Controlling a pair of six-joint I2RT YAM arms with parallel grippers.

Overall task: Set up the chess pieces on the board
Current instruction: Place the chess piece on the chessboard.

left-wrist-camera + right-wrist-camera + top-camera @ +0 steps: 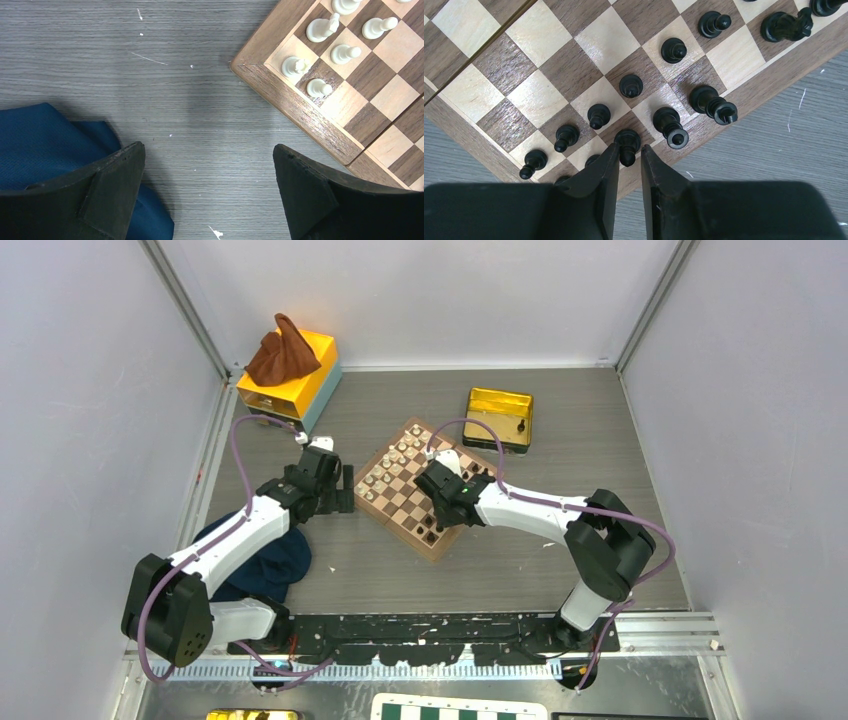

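Observation:
The wooden chessboard (pixel 432 550) lies mid-table, turned diagonally. In the right wrist view several black chess pieces (pixel 630 85) stand in two rows along the board's rim (pixel 774 70). My right gripper (pixel 629 147) is over that near corner (pixel 437 502), its fingers nearly closed on either side of one black piece (pixel 626 145) that stands in the back row. My left gripper (pixel 209 150) is open and empty over bare table just left of the board (pixel 345 492). Cream pieces (pixel 320 30) stand at the board's far side.
A gold tin (pixel 498 415) sits behind the board. A yellow box with a brown cloth (pixel 290 370) is at the back left. A blue cloth (pixel 265 565) lies under the left arm. A green-and-white board (pixel 460 710) shows at the bottom edge.

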